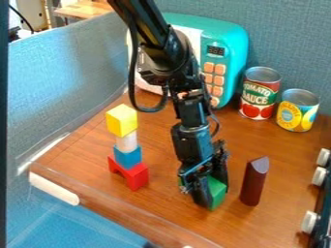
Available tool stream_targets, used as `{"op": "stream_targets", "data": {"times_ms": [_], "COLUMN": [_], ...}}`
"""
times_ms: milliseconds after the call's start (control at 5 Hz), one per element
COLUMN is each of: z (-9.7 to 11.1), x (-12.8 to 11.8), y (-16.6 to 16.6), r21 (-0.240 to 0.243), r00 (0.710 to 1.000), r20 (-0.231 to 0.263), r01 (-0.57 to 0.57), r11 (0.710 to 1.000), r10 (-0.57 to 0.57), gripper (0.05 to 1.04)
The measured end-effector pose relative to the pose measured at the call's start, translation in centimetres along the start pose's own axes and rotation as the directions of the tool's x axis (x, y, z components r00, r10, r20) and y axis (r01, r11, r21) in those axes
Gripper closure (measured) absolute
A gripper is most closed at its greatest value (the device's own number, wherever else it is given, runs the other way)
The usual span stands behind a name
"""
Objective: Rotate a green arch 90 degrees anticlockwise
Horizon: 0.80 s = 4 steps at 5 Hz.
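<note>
I have the pincer (211, 194) down at the green arch (218, 192), covering much of it; from here I can't tell whether it is clamped on it or merely around it. The arch is low over the table (159, 144) or on it, between the block tower (127, 157) and the maroon block (255, 181), nearer the latter. I'd say I've reached the arch, but this view can't show me how much of the anticlockwise quarter turn is done; any remaining turn, the release and the backing off are left. Its long axis seems to run from upper left to lower right, though I can't make out which way its opening faces.
</note>
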<state>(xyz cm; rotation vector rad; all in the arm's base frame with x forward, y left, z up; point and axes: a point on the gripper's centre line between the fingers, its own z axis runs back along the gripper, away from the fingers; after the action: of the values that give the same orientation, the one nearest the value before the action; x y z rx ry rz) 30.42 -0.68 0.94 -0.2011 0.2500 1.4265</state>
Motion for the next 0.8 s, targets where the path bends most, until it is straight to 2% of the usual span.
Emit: {"op": "stream_targets", "data": {"times_ms": [200,400,600,800], "z": [0.0,0.1,1.2,3.7], "x": [-0.5,-0.3,-0.5,-1.1], "y": [0.5,1.1,1.2,0.5], "r21": [-0.033,-0.034,-0.038,-0.076], "r00": [0.997,0.994,0.998,1.0], "r20": [-0.02,-0.024,-0.01,0.006], "r01": [-0.079,-0.103,-0.058,0.015], "r11": [0.996,0.994,0.998,0.997], "r10": [0.078,0.103,0.058,-0.014], "gripper": [0.471,0.4,0.113,0.08]}}
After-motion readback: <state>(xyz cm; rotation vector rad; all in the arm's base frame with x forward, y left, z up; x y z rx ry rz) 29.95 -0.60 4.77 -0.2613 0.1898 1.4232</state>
